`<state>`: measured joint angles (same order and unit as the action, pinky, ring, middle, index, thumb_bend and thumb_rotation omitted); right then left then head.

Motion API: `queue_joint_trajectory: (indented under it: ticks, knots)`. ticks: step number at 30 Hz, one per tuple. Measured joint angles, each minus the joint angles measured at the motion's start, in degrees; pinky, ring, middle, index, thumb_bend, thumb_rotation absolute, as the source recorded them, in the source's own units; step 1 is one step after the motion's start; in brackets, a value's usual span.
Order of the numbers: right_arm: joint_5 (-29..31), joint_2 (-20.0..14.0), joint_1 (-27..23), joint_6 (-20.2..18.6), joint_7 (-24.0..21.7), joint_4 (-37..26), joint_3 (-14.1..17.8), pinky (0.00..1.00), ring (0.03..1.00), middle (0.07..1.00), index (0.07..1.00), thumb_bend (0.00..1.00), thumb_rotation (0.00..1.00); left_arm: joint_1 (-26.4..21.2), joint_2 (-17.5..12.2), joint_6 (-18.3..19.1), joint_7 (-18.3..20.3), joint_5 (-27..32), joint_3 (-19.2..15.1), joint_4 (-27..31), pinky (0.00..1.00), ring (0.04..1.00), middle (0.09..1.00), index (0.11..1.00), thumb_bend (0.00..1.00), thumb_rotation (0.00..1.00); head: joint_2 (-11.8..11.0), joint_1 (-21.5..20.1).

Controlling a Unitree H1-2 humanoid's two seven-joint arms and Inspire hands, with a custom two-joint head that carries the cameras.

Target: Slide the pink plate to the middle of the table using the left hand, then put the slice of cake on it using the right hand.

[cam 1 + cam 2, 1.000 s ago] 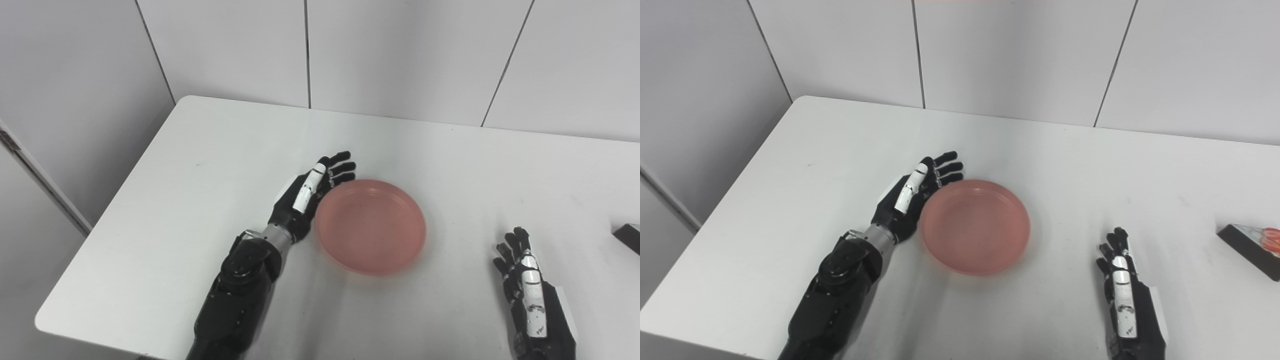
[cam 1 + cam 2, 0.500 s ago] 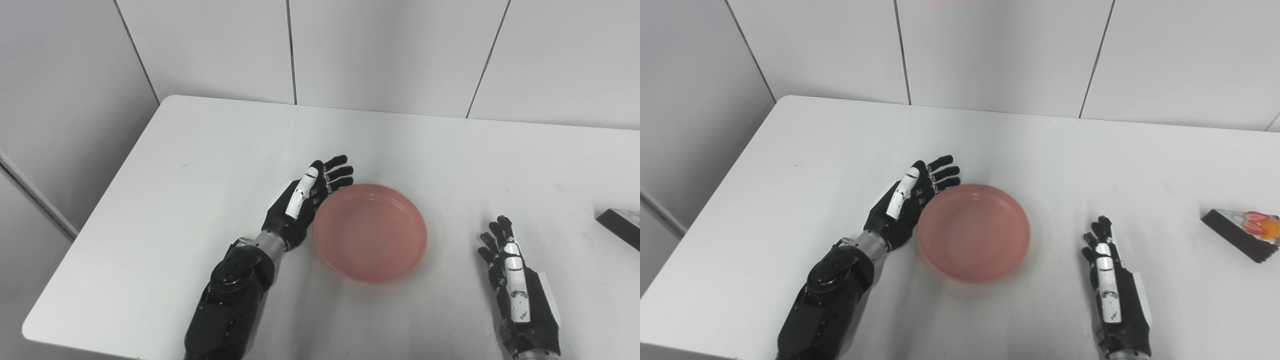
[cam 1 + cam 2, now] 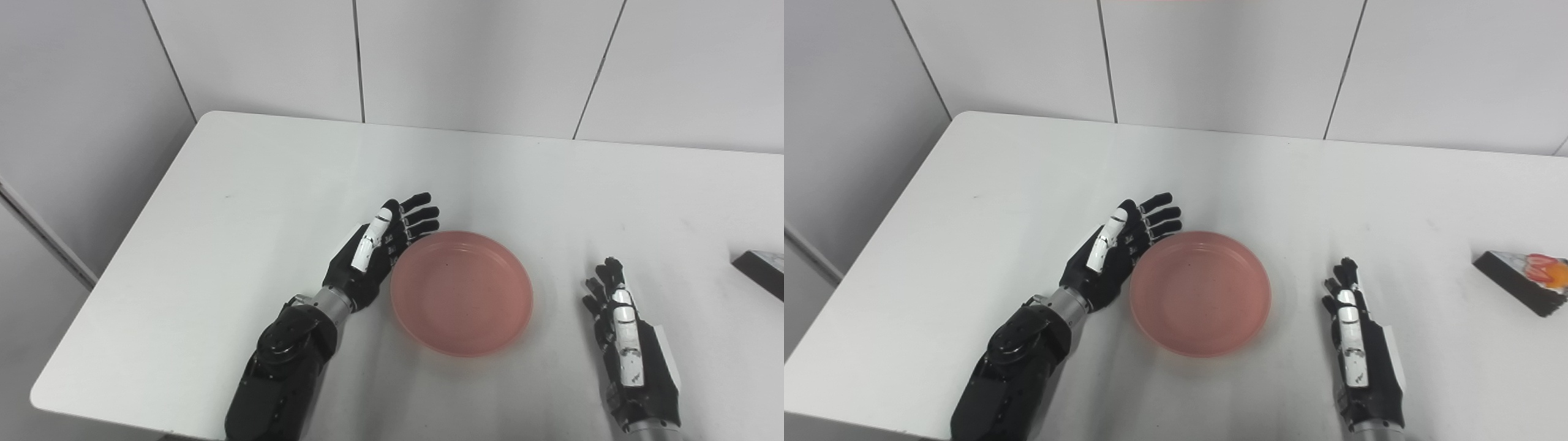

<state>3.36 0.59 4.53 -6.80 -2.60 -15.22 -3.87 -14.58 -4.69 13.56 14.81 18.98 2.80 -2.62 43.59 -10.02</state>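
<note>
The pink plate (image 3: 460, 291) lies flat on the white table (image 3: 257, 184), empty. My left hand (image 3: 380, 248) is open, fingers straight, its palm side against the plate's left rim. My right hand (image 3: 628, 334) is open and empty, resting edge-up on the table to the right of the plate, apart from it. The slice of cake (image 3: 1522, 280), dark with red and orange topping, lies at the far right of the table; in the left eye view only its corner (image 3: 759, 269) shows.
Grey wall panels stand behind the table. The table's left edge (image 3: 116, 257) and front edge (image 3: 122, 410) are close to my left arm.
My left hand and the plate have moved a little to the right across the table. My right hand has shifted slightly. The camera has turned to the right, bringing more of the cake into view.
</note>
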Motion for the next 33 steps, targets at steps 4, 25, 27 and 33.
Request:
queue_joint_trajectory:
  ticks: [4, 25, 27, 33]
  knots:
    - [0.0, 0.3, -0.1, -0.2, 0.1, 0.0, 0.0, 0.99, 0.976, 0.995, 1.0, 0.5, 1.0, -0.1, 0.1, -0.2, 0.1, 0.1, -0.2, -0.5, 0.87, 0.861, 0.856, 0.844, 0.43, 1.0, 0.1, -0.8]
    - [-13.3, -2.3, -7.1, -2.8, 3.1, -6.8, 1.0, 0.87, 0.9, 0.937, 0.953, 0.74, 1.0, -3.3, -1.5, -5.9, 5.9, 3.1, -4.0, -9.0, 0.85, 0.848, 0.853, 0.843, 0.42, 1.0, -1.3, -15.8]
    - [-17.3, -3.5, -8.3, -3.5, 3.4, -8.5, 1.3, 0.82, 0.872, 0.928, 0.944, 0.76, 1.0, -4.0, -2.0, -6.9, 7.5, 3.9, -4.3, -10.7, 0.85, 0.85, 0.855, 0.846, 0.43, 1.0, -1.6, -17.1]
    - [-30.8, -8.6, -10.2, -7.7, 2.9, -13.3, 2.5, 0.74, 0.806, 0.871, 0.921, 0.85, 0.96, -5.0, -2.9, -8.7, 9.5, 5.0, -5.8, -13.5, 0.84, 0.841, 0.848, 0.84, 0.44, 1.0, -2.0, -19.3]
